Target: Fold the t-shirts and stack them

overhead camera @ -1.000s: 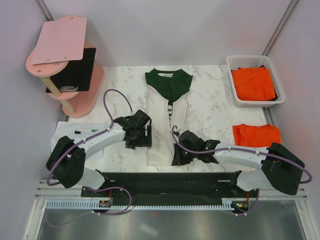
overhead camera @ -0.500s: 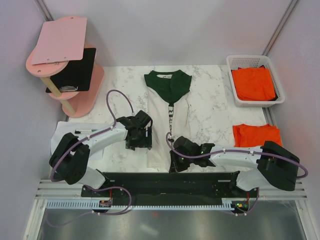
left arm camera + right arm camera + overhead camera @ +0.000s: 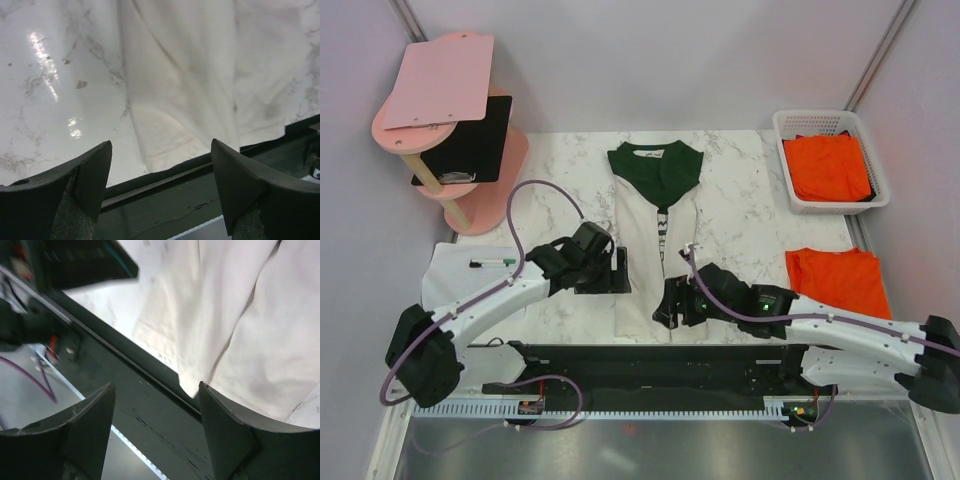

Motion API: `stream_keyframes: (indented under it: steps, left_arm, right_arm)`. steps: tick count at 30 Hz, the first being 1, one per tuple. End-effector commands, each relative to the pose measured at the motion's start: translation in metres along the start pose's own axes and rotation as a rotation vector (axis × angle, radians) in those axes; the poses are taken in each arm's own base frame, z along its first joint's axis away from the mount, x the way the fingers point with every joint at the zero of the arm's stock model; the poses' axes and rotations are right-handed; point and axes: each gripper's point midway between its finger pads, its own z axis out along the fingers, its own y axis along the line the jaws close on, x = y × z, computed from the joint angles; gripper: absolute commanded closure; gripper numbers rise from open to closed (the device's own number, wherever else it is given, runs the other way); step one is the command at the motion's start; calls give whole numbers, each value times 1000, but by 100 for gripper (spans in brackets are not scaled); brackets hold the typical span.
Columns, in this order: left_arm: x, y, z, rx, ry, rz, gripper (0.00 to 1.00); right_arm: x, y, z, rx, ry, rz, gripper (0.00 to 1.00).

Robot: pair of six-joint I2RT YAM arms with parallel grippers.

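Observation:
A cream-white t-shirt (image 3: 655, 225) with dark green collar and sleeves lies folded into a long strip down the middle of the marble table (image 3: 750, 215). Its lower hem (image 3: 190, 100) reaches the table's near edge. My left gripper (image 3: 612, 272) stands open just left of that hem, nothing between its fingers (image 3: 95, 175). My right gripper (image 3: 672, 303) hovers open over the middle of the hem, holding nothing. A folded orange t-shirt (image 3: 835, 278) rests at the right edge. More orange shirts (image 3: 828, 165) fill the basket.
The white plastic basket (image 3: 820, 117) stands at the back right. A pink shelf stand (image 3: 445, 130) with a pink board and a black clipboard is at the back left. White paper with a pen (image 3: 470, 272) lies near left. The black base rail (image 3: 650, 360) runs along the near edge.
My right gripper has opened and let go of the cream shirt's hem, which now lies flat. Both arms have stretched out, the left gripper shifting slightly right.

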Motion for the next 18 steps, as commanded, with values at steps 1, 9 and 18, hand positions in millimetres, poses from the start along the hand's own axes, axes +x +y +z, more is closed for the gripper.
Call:
stream_keyframes:
  steps: [1,9,18]
  left_arm:
    - [-2,-42,-15,198,-75,11,15]
    - [15,-22,4,118,-49,-47,15]
    - [28,-103,1,390,0,67,22]
  right_arm:
    - [-45,-16,-28,121,-199,-6,26]
    - [-24,-84,-29,332,-156,101,29]
    - [-28,-108,-28,334,-177,169,31]
